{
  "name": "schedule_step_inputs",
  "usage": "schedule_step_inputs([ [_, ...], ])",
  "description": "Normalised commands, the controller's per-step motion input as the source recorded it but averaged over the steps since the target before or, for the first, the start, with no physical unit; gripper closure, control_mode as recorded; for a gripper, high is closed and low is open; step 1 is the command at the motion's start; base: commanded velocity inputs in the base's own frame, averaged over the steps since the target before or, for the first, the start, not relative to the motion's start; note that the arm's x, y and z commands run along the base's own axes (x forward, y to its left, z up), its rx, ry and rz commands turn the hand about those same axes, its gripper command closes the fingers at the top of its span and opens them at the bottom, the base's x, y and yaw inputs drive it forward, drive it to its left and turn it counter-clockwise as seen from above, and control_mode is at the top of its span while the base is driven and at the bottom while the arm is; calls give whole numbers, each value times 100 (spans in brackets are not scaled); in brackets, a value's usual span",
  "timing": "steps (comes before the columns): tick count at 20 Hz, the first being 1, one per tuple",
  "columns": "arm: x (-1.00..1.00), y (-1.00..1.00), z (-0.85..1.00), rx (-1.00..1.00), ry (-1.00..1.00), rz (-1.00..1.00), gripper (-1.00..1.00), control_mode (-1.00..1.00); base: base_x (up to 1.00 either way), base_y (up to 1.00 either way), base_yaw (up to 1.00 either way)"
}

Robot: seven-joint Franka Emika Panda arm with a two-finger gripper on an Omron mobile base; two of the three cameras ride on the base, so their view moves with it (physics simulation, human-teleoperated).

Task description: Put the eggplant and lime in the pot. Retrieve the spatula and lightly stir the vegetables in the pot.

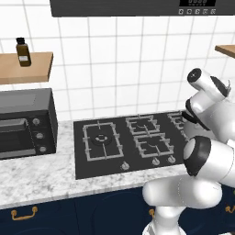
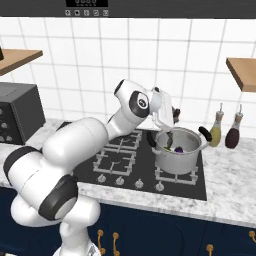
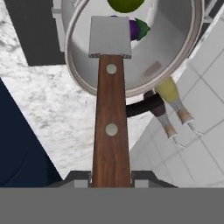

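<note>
Your gripper (image 3: 111, 181) is clamped on the butt end of the spatula (image 3: 111, 118): in the hand view the wooden handle rises from between the two dark fingertips (image 3: 78, 180) with no gap on either side. In the right base view the gripper (image 2: 170, 131) hangs just above the near-left part of the pot's rim, with the white hand tilted over it.

The spatula's long axis runs straight out from the jaws, in line with the hand. Two pale rivets mark the handle, and the grey metal blade (image 3: 110, 37) is at the far end. That blade points into the pot (image 3: 175, 52) and lies over part of the purple eggplant.

The lime (image 3: 125, 4) lies just beyond the blade tip, and the eggplant (image 3: 136, 29) shows from behind one side of the blade; whether the blade touches them cannot be told. The pot (image 2: 179, 150) stands on the right side of the stove (image 2: 125, 160), its black handle towards two bottles (image 2: 226, 131) on the counter.

Judgement: both vegetables are in the pot, so only stirring remains. You need to sweep across the spatula's axis with the blade kept inside the wall.
</note>
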Motion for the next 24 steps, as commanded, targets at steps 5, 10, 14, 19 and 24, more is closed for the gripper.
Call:
schedule_step_inputs([
  [5, 0, 0, -11, 0, 19, 5, 100, -100, 0, 0, 0],
  [10, 1, 0, -14, 0, 14, 4, 100, -100, 0, 0, 0],
  [14, 14, 0, -18, 0, 5, 1, 100, -100, 0, 0, 0],
  [19, 19, -8, -6, 0, 3, 1, 100, -100, 0, 0, 0],
  [24, 24, -12, -16, 0, 0, 0, 100, -100, 0, 0, 0],
])
